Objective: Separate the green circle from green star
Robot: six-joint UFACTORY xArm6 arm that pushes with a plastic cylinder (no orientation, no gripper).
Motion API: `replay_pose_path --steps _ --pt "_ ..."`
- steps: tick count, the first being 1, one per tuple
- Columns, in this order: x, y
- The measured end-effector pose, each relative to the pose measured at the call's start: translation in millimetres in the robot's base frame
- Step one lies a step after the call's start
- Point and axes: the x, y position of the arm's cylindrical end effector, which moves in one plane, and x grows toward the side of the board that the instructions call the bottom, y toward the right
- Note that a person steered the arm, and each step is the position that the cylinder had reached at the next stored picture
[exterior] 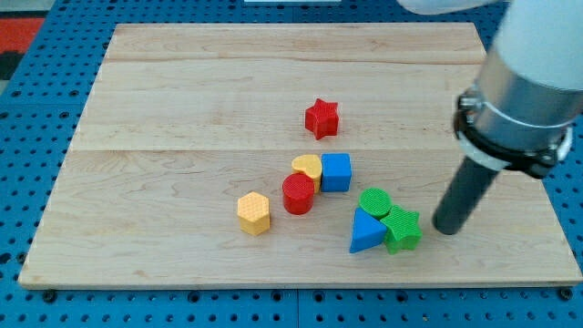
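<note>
On the wooden board (182, 91), the green circle (374, 201) sits touching the green star (402, 229) just below and to its right, with a blue triangle (366, 232) pressed against both. My tip (446, 228) rests just right of the star; it is a bare rod, no fingers to open or close. Toward the view's left cluster a blue cube (336, 172), yellow half-round (307, 166), red cylinder (298, 194) and yellow hexagon (254, 213); a red star (322, 118) lies apart above.

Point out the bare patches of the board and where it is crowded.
Free: the whole stretch on the view's left of the yellow hexagon, and the strip above the red star. Crowded: the green circle, green star and blue triangle touch, my tip just to their right.
</note>
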Motion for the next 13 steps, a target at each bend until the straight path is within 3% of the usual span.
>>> replay_pose_path --steps 3,4,5,9,10,13 --pt "13 33" --pt "13 -44" --pt "12 -81" --pt "-35 -167" --pt "-50 -158" --pt "-90 -201"
